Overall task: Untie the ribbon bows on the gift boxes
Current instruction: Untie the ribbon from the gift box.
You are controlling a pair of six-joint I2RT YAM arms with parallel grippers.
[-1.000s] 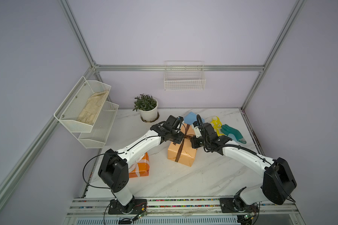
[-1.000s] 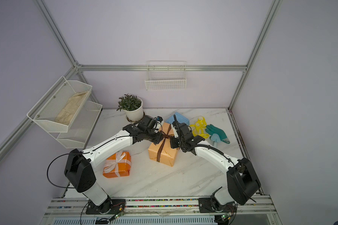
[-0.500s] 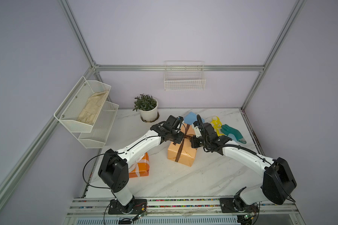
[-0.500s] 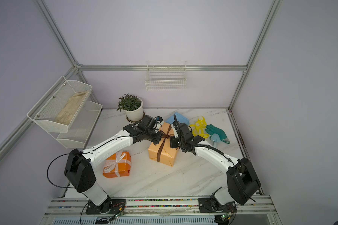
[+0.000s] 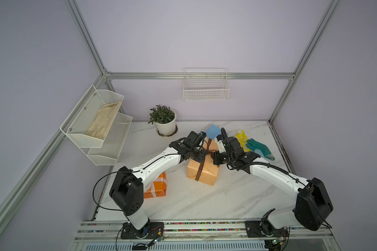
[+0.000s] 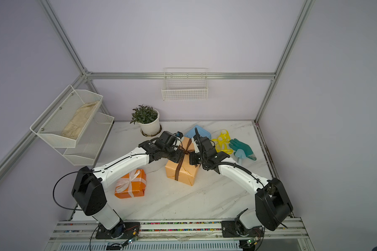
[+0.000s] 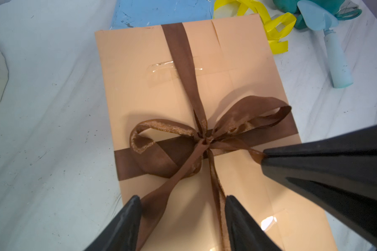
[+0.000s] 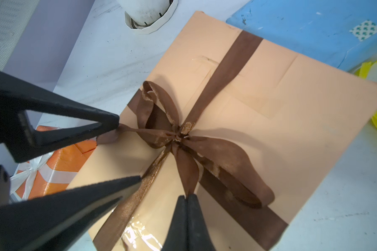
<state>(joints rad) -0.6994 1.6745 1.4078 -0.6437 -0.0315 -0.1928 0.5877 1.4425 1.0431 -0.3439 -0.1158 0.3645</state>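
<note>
Through the left wrist camera I see my left gripper (image 7: 182, 197) standing open over the large peach box (image 7: 139, 87). One loose tail of the dark brown bow (image 7: 205, 141) runs down beside one of its fingers (image 7: 126, 221), unpinched. The bow's knot sits tied at the middle of the lid with both loops intact. The right wrist camera gives me what that view cannot: my right gripper (image 8: 185, 196) is clamped flat on the bow's other tail, drawn straight from the knot. In both top views the two grippers meet over the box near the table's middle, but the jaws are too small there to read. Only a top view shows the bright orange box (image 6: 131, 184) whole, its white bow (image 6: 130, 180) tied, near the left arm's base. The light blue box (image 6: 192, 132) sits just behind the peach one, and the yellow ribbon (image 6: 223, 141) lies loose on the table (image 6: 183, 202) beside a teal glove (image 6: 242, 147).
</note>
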